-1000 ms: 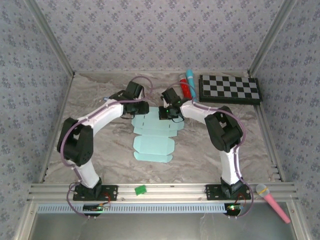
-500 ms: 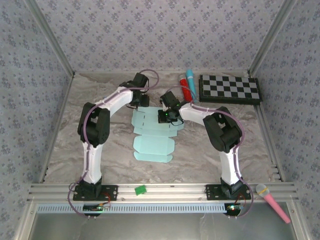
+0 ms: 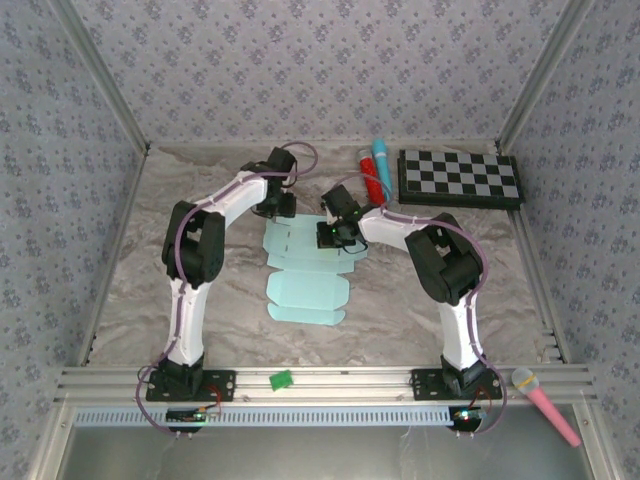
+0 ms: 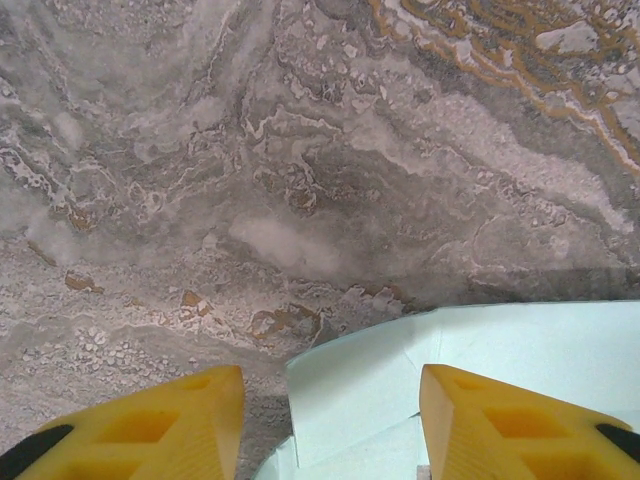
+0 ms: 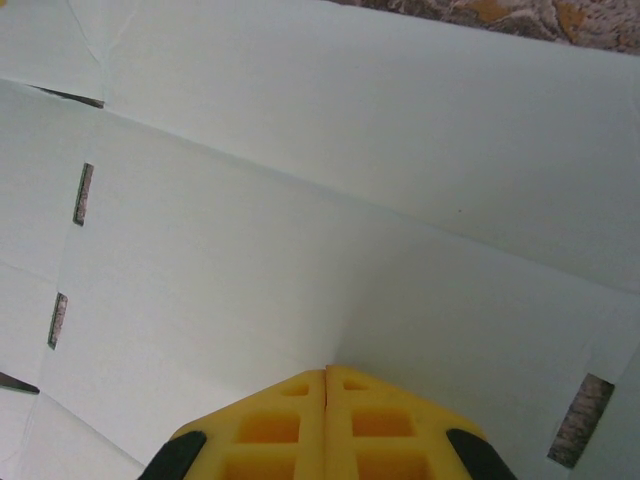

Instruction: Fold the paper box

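A marbled grey table (image 3: 420, 300) holds the paper box (image 3: 305, 285) at its centre, a flat, pale mint sheet of thin die-cut card with rounded flaps and short slits. Both white arms arch inward over its far end. The right gripper (image 5: 327, 373) points at the sheet, yellow fingers pressed together; the left gripper (image 4: 330, 388) has its fingers spread, the sheet's far-left corner between them. Far right lies a checkerboard (image 3: 460, 177).

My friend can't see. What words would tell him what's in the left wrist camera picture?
The left end effector hangs open, its two yellow fingers apart at the bottom edge, with a corner of the pale mint paper box sheet between them. Grey marbled table spreads beyond.
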### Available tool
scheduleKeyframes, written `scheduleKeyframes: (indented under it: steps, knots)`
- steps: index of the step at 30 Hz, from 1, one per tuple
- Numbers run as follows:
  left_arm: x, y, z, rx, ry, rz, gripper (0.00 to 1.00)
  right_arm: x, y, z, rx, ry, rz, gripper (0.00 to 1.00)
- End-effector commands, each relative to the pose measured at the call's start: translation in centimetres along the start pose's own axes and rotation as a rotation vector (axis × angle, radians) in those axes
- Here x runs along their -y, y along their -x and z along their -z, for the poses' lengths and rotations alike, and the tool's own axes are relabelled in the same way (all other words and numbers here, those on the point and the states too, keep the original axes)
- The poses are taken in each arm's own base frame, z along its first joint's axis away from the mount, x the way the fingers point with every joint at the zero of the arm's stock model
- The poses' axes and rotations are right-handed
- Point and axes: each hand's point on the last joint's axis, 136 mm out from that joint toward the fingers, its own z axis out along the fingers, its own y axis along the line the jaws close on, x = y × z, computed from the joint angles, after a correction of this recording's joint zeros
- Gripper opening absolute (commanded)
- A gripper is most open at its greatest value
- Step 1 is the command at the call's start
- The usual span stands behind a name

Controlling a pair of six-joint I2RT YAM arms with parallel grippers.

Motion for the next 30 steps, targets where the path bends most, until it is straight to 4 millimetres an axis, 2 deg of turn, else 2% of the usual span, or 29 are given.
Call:
scheduleKeyframes:
  steps: [1, 12, 15, 23, 30]
  knots:
    - [0.3, -0.1, -0.2, -0.025, -0.017, -0.029, 0.49, 0.6, -1.4, -1.1, -0.042, -0.012, -0.025, 0.00]
    - [0.9, -0.2, -0.6, -0.059, -0.067, -0.019, 0.45, 0.7, -1.6, -1.3, -0.046, -0.013, -0.032, 0.00]
    - [1.0, 0.1, 0.0, -0.048, -0.078, -0.015, 0.41, 0.7, -1.6, -1.3, -0.046, -0.014, -0.034, 0.00]
    - [1.5, 1.5, 2.8, 0.011, -0.119, -0.010, 0.41, 1.0, -1.8, -1.4, -0.049, -0.019, -0.037, 0.00]
    - [3.1, 1.7, 3.3, 0.011, -0.214, -0.012, 0.41, 1.1, -1.7, -1.5, -0.048, -0.018, -0.037, 0.00]
